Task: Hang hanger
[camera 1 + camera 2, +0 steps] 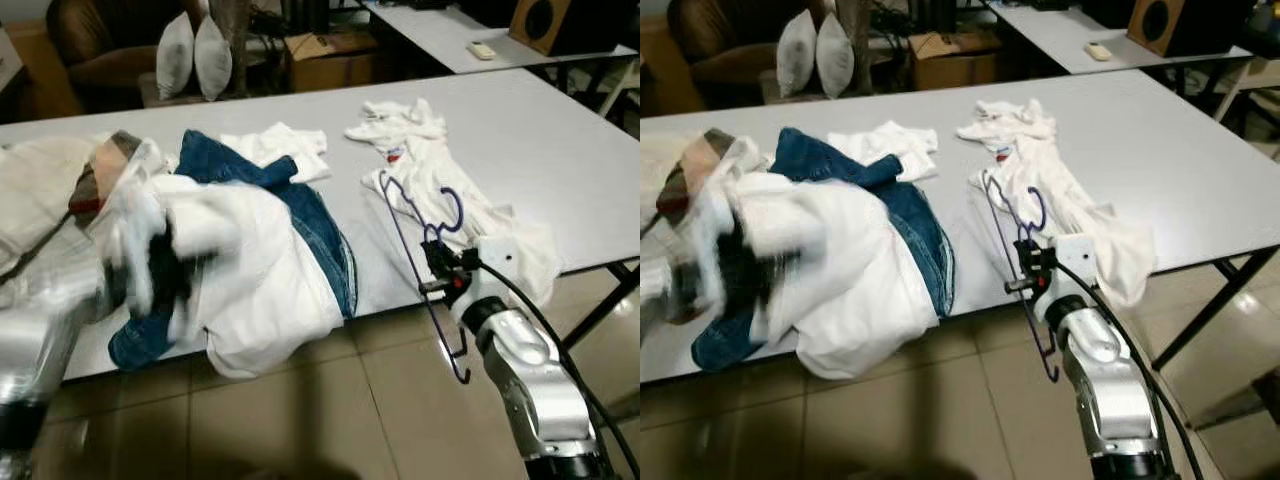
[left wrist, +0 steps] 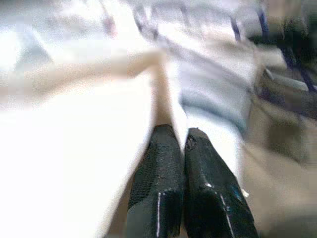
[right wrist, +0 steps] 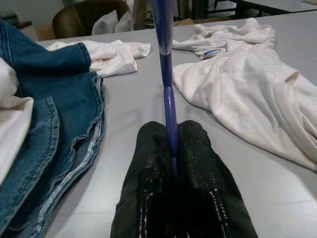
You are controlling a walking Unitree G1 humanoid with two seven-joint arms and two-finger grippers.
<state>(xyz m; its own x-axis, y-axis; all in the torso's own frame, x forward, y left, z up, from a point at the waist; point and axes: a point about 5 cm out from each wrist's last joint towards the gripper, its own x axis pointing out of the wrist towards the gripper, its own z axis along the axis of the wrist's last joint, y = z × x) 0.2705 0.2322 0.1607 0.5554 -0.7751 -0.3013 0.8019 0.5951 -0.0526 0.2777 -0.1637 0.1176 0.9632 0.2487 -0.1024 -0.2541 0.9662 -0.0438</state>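
Note:
A thin purple hanger (image 1: pixel 402 235) stands tilted over the front edge of the grey table (image 1: pixel 560 140), its hook near a white shirt (image 1: pixel 430 165). My right gripper (image 1: pixel 441 264) is shut on the hanger's wire, which is pinched between the black fingers (image 3: pixel 198 163). My left gripper (image 1: pixel 165 268) is blurred and buried in a big white garment (image 1: pixel 265 290) at the table's front left. In the left wrist view its fingers (image 2: pixel 158 168) are shut on a fold of that white cloth (image 2: pixel 74 163). Blue jeans (image 1: pixel 322 232) lie under the white garment.
A small white cloth (image 1: pixel 285 148) lies mid-table. More clothes are piled at the far left (image 1: pixel 40 190). Behind the table are two pillows (image 1: pixel 195 55), a cardboard box (image 1: pixel 325 60), and a second table with a remote (image 1: pixel 481 50). A table leg (image 1: pixel 600 310) stands on the tiled floor at right.

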